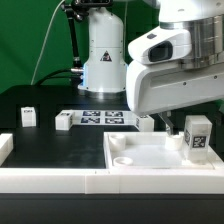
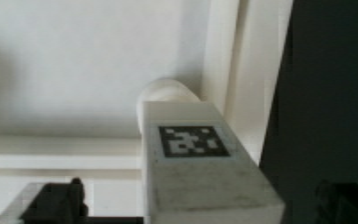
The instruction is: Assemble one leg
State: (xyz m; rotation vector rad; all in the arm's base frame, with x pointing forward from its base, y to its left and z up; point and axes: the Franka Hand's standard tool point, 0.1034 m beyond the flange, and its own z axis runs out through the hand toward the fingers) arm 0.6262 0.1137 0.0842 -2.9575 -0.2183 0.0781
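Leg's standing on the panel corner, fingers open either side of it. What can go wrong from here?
1. The gripper is open with the leg between its fingers, so a sideways pull-away may knock the leg over.
2. The leg stands upright near a corner of the panel. Neither view shows whether it is seated in its socket, so it may be loose and could tip at a light touch.

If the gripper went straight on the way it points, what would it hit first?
Likely the leg, which stands inside the open gripper and would slide deeper in; past it lies the white panel. Depth is unclear.
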